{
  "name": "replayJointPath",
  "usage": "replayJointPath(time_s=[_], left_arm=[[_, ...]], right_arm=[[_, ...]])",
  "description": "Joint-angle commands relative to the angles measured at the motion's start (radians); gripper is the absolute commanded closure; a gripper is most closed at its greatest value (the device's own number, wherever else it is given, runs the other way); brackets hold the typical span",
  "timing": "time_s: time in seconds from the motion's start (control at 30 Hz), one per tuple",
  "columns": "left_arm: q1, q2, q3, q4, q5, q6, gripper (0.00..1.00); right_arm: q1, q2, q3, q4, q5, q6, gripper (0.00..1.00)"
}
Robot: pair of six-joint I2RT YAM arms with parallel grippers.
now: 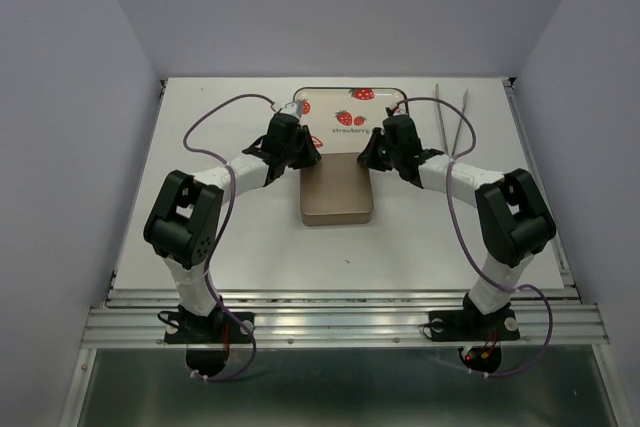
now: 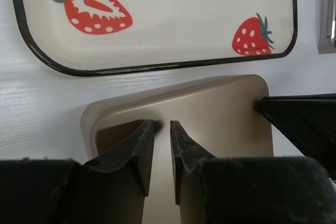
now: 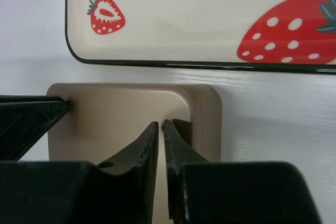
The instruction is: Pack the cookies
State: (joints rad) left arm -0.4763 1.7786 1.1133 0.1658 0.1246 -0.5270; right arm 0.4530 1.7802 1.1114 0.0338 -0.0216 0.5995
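The cookies are hidden in every view. A flat tan box (image 1: 336, 197) with rounded corners lies mid-table, its top closed. My left gripper (image 1: 306, 160) hangs over the box's far left corner, and my right gripper (image 1: 373, 160) over its far right corner. In the left wrist view the left gripper (image 2: 162, 124) is slightly open with nothing between its fingers, low over the tan box (image 2: 220, 103). The right wrist view has the right gripper (image 3: 160, 124) shut, and empty too, over the tan box (image 3: 115, 111). Each wrist view catches the other arm's dark finger at the box edge.
A cream tray (image 1: 331, 94) printed with red strawberries lies just behind the box, its dark rim close to the box's far edge (image 2: 157, 68). A pair of thin metal tongs (image 1: 455, 122) lies at the back right. White walls close in the table.
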Motion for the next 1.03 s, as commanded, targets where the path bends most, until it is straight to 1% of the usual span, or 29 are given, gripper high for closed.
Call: replayJointPath(time_s=[0.0,0.17,0.23,0.3,0.33,0.37,0.4,0.43,0.47,0.5,0.53,0.57,0.6,0.63,0.67,0.7,0.73,0.8,0.83,0.93,1.0], left_arm=[[-0.004,0.013,0.036,-0.023,-0.016,0.033,0.69],[-0.004,0.012,0.045,-0.011,-0.016,0.041,0.69],[-0.004,0.001,0.048,-0.011,-0.011,0.044,0.69],[-0.005,-0.021,0.051,-0.009,-0.006,0.048,0.65],[-0.005,-0.056,0.056,-0.009,-0.006,0.056,0.61],[-0.005,-0.079,0.063,-0.015,-0.031,0.068,0.47],[-0.005,-0.103,0.074,-0.031,-0.055,0.076,0.37],[-0.004,-0.161,0.101,-0.06,-0.107,0.084,0.29],[-0.004,-0.198,0.108,-0.067,-0.143,0.09,0.06],[-0.005,-0.237,0.108,-0.069,-0.184,0.094,0.01],[-0.004,-0.316,0.105,-0.089,-0.272,0.091,0.01],[-0.002,-0.353,0.106,-0.11,-0.325,0.081,0.01],[-0.001,-0.416,0.117,-0.139,-0.382,0.068,0.01],[0.004,-0.471,0.115,-0.205,-0.481,0.053,0.01],[0.004,-0.472,0.115,-0.227,-0.531,0.053,0.01],[0.005,-0.497,0.108,-0.247,-0.58,0.041,0.01],[0.007,-0.546,0.082,-0.274,-0.653,0.015,0.01],[0.013,-0.594,0.048,-0.29,-0.697,-0.005,0.01],[0.015,-0.635,0.011,-0.293,-0.71,-0.013,0.01],[0.024,-0.694,-0.067,-0.295,-0.763,-0.057,0.01],[0.03,-0.712,-0.098,-0.284,-0.767,-0.062,0.01]], right_arm=[[0.003,-0.027,-0.062,-0.109,0.118,0.022,0.84],[0.003,-0.076,-0.079,-0.126,0.149,0.032,0.84],[0.003,-0.09,-0.071,-0.127,0.157,0.022,0.82],[0.003,-0.1,-0.052,-0.126,0.158,-0.006,0.79],[0.003,-0.107,-0.035,-0.126,0.15,-0.021,0.74],[0.003,-0.128,0.006,-0.126,0.155,-0.038,0.68],[0.003,-0.143,0.027,-0.124,0.173,-0.059,0.6],[0.003,-0.162,0.045,-0.126,0.228,-0.072,0.49],[0.003,-0.207,0.069,-0.124,0.264,-0.081,0.42],[0.003,-0.232,0.076,-0.126,0.297,-0.092,0.31],[0.003,-0.257,0.076,-0.126,0.371,-0.098,0.11],[0.003,-0.283,0.064,-0.126,0.409,-0.101,0.0],[0.003,-0.335,0.051,-0.126,0.476,-0.096,0.0],[0.003,-0.39,0.016,-0.124,0.517,-0.09,0.0],[0.003,-0.39,0.016,-0.126,0.517,-0.09,0.0],[0.003,-0.418,-0.023,-0.126,0.534,-0.089,0.0],[0.003,-0.473,-0.047,-0.123,0.579,-0.075,0.0],[0.003,-0.527,-0.102,-0.107,0.641,-0.053,0.0],[0.003,-0.575,-0.148,-0.104,0.696,-0.034,0.0],[0.003,-0.643,-0.22,-0.091,0.777,-0.029,0.0],[0.003,-0.657,-0.239,-0.083,0.814,-0.049,0.0]])
